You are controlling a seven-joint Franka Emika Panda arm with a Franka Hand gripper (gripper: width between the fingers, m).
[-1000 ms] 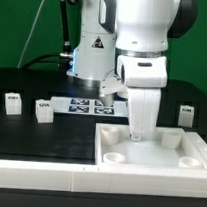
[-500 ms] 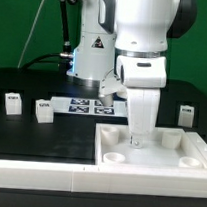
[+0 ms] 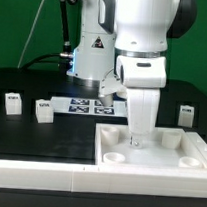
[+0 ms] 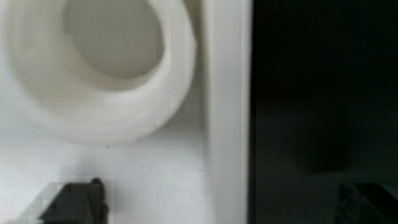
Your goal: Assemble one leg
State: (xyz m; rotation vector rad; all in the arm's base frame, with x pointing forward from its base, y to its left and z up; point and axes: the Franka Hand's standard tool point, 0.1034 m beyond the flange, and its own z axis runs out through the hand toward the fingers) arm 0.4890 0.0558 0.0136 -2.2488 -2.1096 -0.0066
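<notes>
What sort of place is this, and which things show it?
Probably a robotics lab bench: a white robot arm stands over a black table, a marker board lies on it, and small tagged legs sit near a socketed panel.

A robotics laboratory: a white robot arm (image 3: 141, 44) stands at mid-frame on a black bench (image 3: 49, 138) against a plain green backdrop (image 3: 12, 25). The marker board (image 3: 91, 107), printed with black-and-white tags, lies at the frame's centre, and a small white leg (image 3: 43, 109) bearing a similar tag sits at left.
</notes>
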